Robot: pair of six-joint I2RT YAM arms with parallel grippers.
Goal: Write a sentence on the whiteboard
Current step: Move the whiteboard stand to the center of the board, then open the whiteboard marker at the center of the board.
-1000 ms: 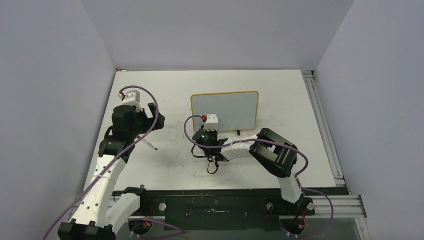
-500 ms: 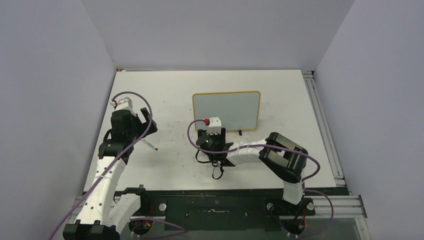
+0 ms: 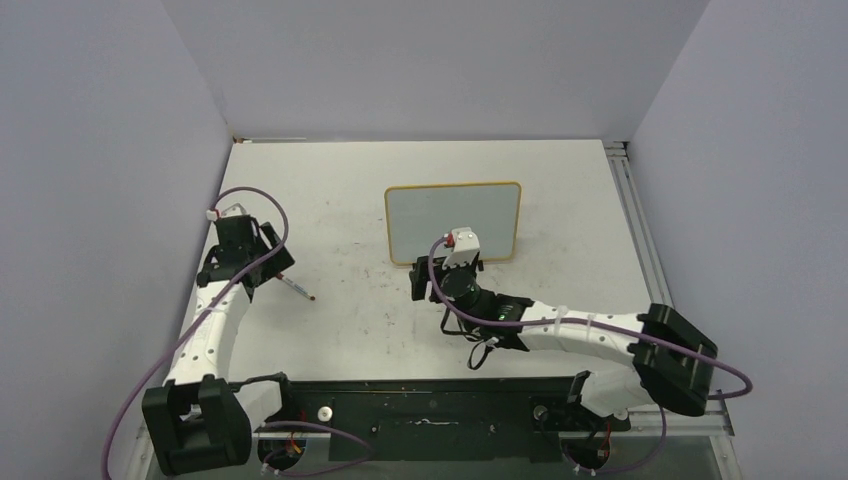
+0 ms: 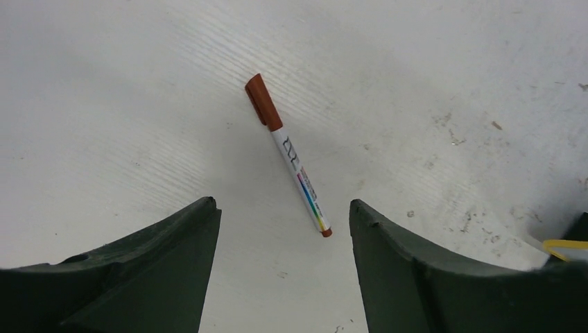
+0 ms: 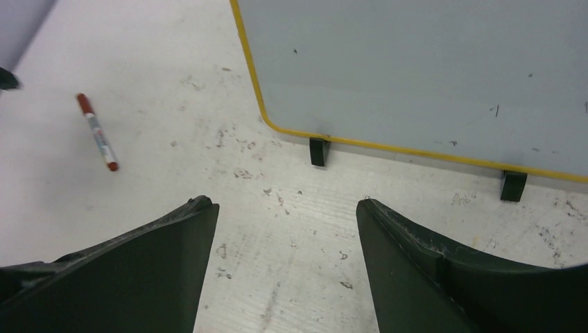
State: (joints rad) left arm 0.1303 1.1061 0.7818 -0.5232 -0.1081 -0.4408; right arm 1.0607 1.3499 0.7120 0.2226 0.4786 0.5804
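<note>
The whiteboard (image 3: pixel 452 222), white with a yellow frame, stands upright at mid-table; no sentence is in view on its face (image 5: pixel 416 69), only a few specks. A white marker (image 3: pixel 297 290) with a red-brown cap lies flat on the table to the left. My left gripper (image 4: pixel 281 205) is open right over it, the marker's (image 4: pixel 288 154) tail end just ahead of the fingertips and nothing between them. Just in front of the board's lower left corner, my right gripper (image 5: pixel 281 201) is open and empty above the table. The marker (image 5: pixel 97 132) also shows in the right wrist view.
Two small black feet (image 5: pixel 319 150) (image 5: pixel 513 185) hold the board up. An aluminium rail (image 3: pixel 645 250) runs along the table's right edge. The left wall stands close beside the left arm (image 3: pixel 215 320). Scuff marks dot the table (image 5: pixel 236 173).
My right gripper has opened and its arm has swung out to the right, the wrist now nearer the board's middle. The left gripper has shifted left and narrowed a little. The board moved slightly right.
</note>
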